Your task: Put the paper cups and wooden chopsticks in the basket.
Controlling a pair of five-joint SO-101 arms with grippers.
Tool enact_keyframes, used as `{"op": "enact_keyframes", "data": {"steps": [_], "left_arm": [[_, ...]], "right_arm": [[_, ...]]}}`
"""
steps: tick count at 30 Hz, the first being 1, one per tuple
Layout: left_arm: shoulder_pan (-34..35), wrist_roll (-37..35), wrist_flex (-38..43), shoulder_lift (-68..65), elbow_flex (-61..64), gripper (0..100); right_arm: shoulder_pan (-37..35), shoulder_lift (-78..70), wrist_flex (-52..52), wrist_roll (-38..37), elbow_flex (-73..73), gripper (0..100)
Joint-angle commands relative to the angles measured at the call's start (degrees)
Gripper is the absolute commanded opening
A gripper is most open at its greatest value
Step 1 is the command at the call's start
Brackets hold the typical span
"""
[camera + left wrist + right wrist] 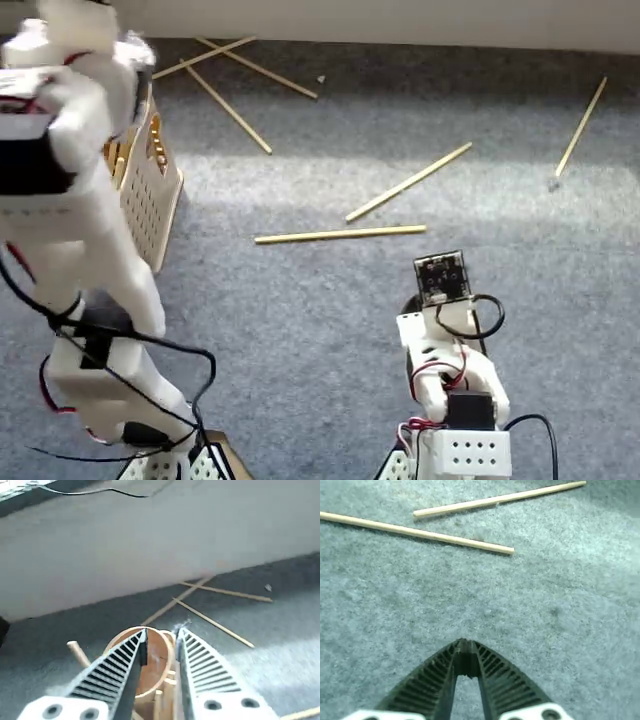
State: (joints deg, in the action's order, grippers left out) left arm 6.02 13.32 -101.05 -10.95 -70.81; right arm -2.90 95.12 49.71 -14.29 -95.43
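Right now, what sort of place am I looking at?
Probably a robot practice bench: grey carpeted table, wooden chopsticks scattered on it, a perforated basket, two small wired arms.

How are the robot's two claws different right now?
The left gripper has its jaws a little apart; the right gripper has them pressed together. The left gripper is above the paper cup in the basket; the right gripper is above bare carpet, near two chopsticks. Both have black ribbed fingers.

surface: grey carpet (300, 340) | on it: six scattered wooden chopsticks (340, 235); basket (150, 200)
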Motion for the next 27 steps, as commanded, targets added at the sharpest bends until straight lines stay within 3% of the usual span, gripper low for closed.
{"op": "enact_keyframes", "data": {"steps": [1,5,12,19,27], "left_arm": [[-9.19,4.84,0.26,3.91,24.84,10],[-15.43,9.14,5.89,3.91,43.3,19],[-19.82,16.53,28.57,-0.57,64.66,22],[-19.3,18.37,33.41,-16.92,59.47,23],[-18.59,18.37,28.22,-31.08,42.95,23]], "right_arm": [[4.18,0.75,-1.19,2.81,-0.04,0.9],[5.58,0.75,-1.1,4.04,0.84,0.9],[5.67,0.66,-0.92,4.22,0.84,0.9],[5.32,0.66,-0.92,3.87,0.75,0.9],[5.32,0.66,-1.01,3.87,0.75,0.9]]}}
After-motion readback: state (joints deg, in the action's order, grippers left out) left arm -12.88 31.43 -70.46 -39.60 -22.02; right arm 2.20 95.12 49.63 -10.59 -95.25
